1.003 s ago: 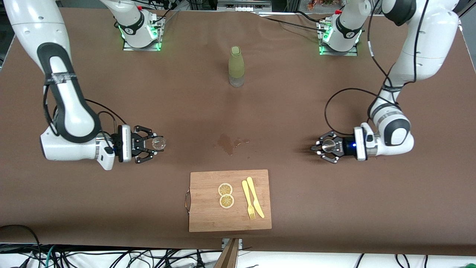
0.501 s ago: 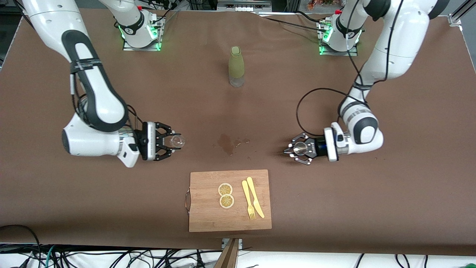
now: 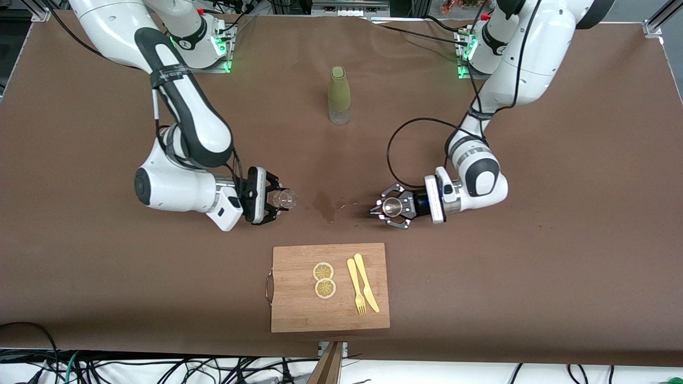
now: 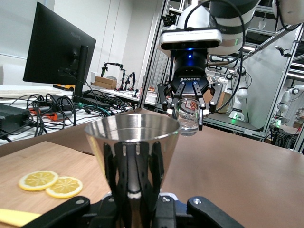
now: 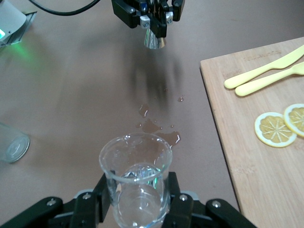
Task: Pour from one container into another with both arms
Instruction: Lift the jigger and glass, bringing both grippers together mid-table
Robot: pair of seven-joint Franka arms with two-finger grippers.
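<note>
We see the shot glass (image 3: 284, 198), upright, clamped in the right gripper (image 3: 277, 199) above the table (image 3: 106, 277) beside a wet spill (image 3: 324, 205). Facing it, the left gripper (image 3: 385, 207) grips the steel jigger (image 3: 393, 205). A cutting board (image 3: 299, 314) lies nearer the camera.

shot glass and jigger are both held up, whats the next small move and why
Probably bring the right pincer with the shot glass closer, until its rim is over the jigger in the left pincer. Both sit upright over the table with a wet spill between them, so tipping now would likely miss.
</note>
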